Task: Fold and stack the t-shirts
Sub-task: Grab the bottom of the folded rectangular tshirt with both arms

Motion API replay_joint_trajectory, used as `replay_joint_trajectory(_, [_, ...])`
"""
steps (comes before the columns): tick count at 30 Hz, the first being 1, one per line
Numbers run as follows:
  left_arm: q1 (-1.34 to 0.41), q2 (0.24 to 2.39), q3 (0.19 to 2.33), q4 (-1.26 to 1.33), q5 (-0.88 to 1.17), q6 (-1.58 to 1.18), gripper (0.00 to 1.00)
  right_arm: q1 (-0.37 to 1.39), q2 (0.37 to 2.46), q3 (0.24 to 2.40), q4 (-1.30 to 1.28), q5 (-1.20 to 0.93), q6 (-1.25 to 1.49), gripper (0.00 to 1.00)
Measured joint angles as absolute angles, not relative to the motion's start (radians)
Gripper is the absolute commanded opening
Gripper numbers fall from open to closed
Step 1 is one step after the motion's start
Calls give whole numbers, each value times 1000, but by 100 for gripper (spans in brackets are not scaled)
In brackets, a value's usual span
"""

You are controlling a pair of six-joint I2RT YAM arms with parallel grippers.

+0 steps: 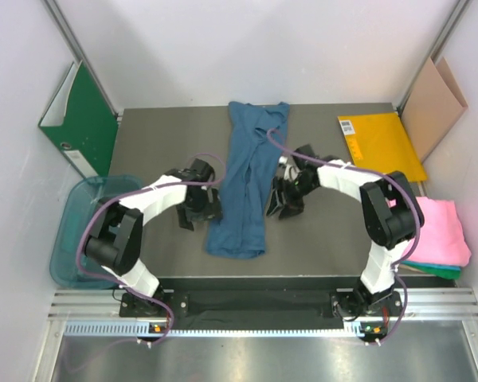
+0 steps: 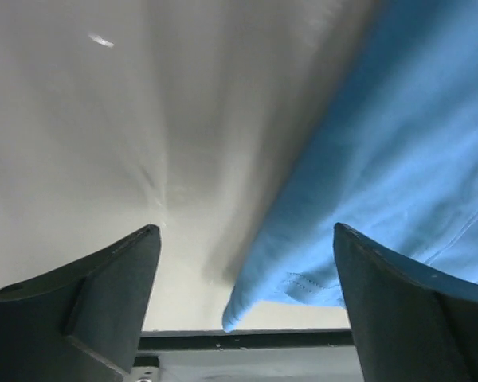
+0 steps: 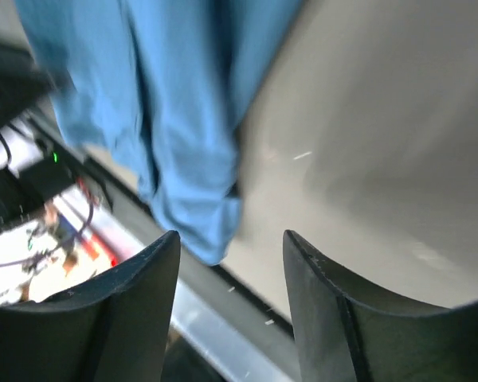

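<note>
You have the blue shirt (image 1: 243, 187) mid-table as a long strip between both grippers.
Wrist views only: left gripper (image 2: 245, 229) jaws wide apart, right gripper (image 3: 231, 234) jaws parted, neither gripping anything.
Top view only: bin (image 1: 68, 239) near left, contents unclear; pink shirt (image 1: 444, 227) on teal shirt (image 1: 434, 270), near right; binder (image 1: 84, 119) far left; envelope (image 1: 381, 145) and cardboard (image 1: 432, 107) far right.

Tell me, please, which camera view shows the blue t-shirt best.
The top external view: the whole blue t-shirt lies bunched lengthwise. The left wrist view shows only a hem corner; the right wrist view, a blurred end.
</note>
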State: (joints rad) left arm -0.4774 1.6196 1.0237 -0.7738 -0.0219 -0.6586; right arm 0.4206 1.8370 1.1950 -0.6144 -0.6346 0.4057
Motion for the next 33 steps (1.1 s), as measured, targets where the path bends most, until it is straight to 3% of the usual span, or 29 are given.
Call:
replay_joint_trajectory(4, [-364, 1633, 1000, -739, 122, -631, 66, 536, 1830, 1151, -611, -644, 503, 55])
replay_joint_trajectory(12, [-370, 1642, 959, -678, 390, -593, 64, 706, 1819, 1116, -612, -614, 681, 55])
replay_joint_trajectory(14, [-370, 1629, 919, -674, 413, -590, 60, 760, 1814, 1103, -609, -592, 723, 50])
replay_joint_trajectory(17, [-370, 1575, 843, -676, 425, -585, 29, 831, 1803, 1075, -609, -557, 786, 41])
replay_joint_trajectory(18, [-369, 1552, 816, -678, 428, -582, 13, 852, 1802, 1067, -609, -540, 803, 39])
replay_joint_trajectory(19, [-369, 1532, 790, -676, 430, -577, 8, 871, 1802, 1063, -611, -518, 819, 37])
replay_joint_trajectory(21, [-369, 1502, 748, -672, 432, -574, 7, 899, 1802, 1050, -601, -472, 850, 36])
replay_joint_trajectory(24, [-369, 1488, 702, -653, 438, -571, 0, 923, 1802, 1032, -594, -403, 887, 47])
replay_joint_trajectory(31, [-368, 1484, 697, -638, 450, -572, 0, 967, 1688, 1036, -657, -244, 949, 80])
replay_joint_trajectory(33, [-368, 1474, 697, -635, 454, -573, 0, 971, 1593, 1032, -680, -197, 982, 83])
